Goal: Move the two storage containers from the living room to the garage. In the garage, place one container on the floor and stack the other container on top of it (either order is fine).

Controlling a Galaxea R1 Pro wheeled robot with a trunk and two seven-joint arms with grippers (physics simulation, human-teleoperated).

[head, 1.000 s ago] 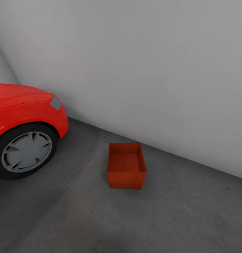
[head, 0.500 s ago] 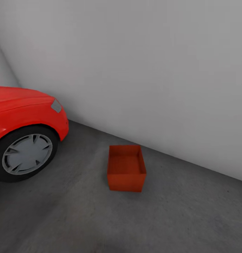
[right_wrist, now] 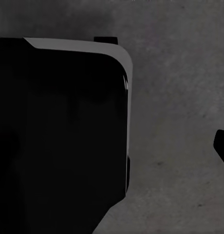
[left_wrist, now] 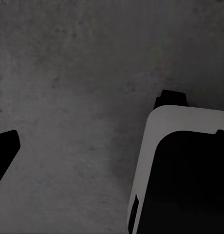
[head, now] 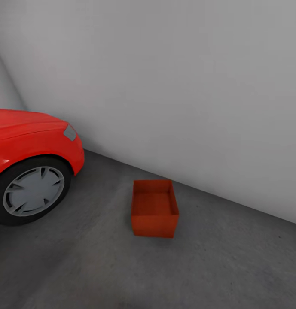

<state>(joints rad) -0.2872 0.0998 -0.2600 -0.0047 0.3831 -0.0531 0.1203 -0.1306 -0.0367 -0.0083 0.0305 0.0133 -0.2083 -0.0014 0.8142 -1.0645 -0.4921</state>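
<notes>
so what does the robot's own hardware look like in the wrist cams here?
Little shows. In the left wrist view, a black fingertip sits at the frame edge, beside a rounded white-edged shell with a black face. The right wrist view has a similar large black rounded shell with a pale rim and another black tip. No cables or markings are legible.

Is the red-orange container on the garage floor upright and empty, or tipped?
Upright and empty: the storage container sits flat on the concrete floor, open top facing up, and its bare inside bottom shows.
</notes>
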